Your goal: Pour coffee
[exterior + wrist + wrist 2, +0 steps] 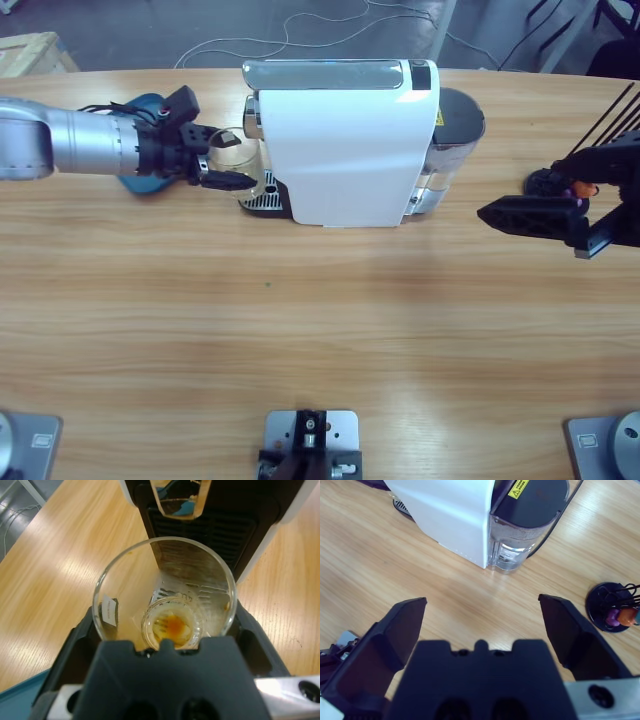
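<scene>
Left gripper (162, 630) fingers clamp the glass tumbler (165, 587) mid-wall; light, slippery, fragile, little coffee (172, 626). Right gripper (482, 625) wide open, empty.

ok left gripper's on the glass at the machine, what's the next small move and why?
Probably move the glass further in over the drip tray, under the spout, kept level. The left gripper is shut on it, a shallow layer of coffee already sits in its base, and the spout hangs close over the rim, so lifting first risks a knock. The right gripper is open, well clear.
</scene>
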You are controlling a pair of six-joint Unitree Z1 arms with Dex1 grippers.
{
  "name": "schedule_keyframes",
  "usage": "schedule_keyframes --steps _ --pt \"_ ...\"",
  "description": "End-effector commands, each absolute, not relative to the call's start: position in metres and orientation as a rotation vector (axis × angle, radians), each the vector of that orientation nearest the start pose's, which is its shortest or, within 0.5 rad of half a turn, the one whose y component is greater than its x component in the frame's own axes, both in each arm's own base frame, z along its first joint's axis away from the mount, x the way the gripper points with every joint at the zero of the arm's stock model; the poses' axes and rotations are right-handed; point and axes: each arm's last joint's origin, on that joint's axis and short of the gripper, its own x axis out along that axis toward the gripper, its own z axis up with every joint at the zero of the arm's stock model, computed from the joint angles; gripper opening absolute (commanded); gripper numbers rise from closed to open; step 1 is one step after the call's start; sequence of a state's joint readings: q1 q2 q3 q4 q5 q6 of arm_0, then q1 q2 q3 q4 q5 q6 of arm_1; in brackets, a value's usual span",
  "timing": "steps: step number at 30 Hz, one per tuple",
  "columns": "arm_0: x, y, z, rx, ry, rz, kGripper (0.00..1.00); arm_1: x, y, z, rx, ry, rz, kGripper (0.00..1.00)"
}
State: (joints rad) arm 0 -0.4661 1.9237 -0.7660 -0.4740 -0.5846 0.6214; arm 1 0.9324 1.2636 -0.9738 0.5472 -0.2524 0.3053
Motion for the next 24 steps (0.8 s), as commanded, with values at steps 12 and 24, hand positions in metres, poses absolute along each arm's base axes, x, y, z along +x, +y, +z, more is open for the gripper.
schedule_keyframes --steps 12,24 --pt "0.2975 -0.1994 0.172 0.518 0.451 -1.225 0.0 0.1254 0.148 0.3363 -0.219 0.772 0.498 1.0" --pt "0.3002 -0.2013 0.1706 0.499 0.474 -1.173 0.982 0.1237 0.1457 0.3331 -0.224 0.778 0.497 1.0"
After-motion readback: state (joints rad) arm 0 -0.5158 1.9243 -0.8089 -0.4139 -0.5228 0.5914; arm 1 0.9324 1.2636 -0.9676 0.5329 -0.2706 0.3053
